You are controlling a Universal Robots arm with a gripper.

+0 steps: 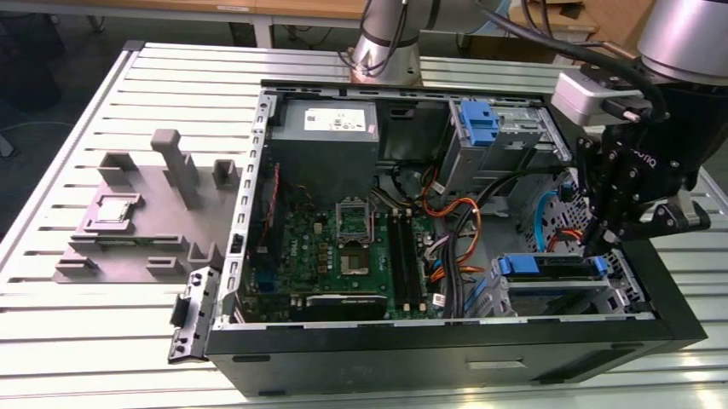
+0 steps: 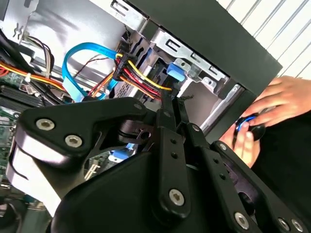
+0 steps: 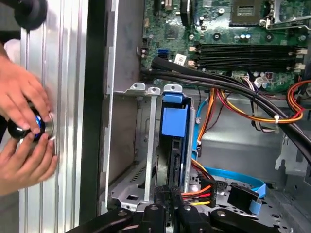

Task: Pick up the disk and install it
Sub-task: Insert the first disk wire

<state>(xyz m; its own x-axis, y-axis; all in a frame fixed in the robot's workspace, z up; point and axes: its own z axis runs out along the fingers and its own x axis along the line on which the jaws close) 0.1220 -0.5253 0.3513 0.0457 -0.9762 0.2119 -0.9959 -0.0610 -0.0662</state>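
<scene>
Overhead exterior; wrist views near drive cage [image 3: 146,145]

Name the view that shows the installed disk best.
First wrist view: the disk stands edge-on in its bay, blue tab facing the camera. The exterior view shows its blue end; the second wrist view, a small blue tab.

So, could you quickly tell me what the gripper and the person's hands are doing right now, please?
Gripper: closed on something, at the disk slotted in the bay.
Hands: holding a small round black knob beside the case.

slatted table [image 1: 80,332] | open computer case [image 1: 455,354] (black) | grey fixture [image 1: 148,221]
</scene>
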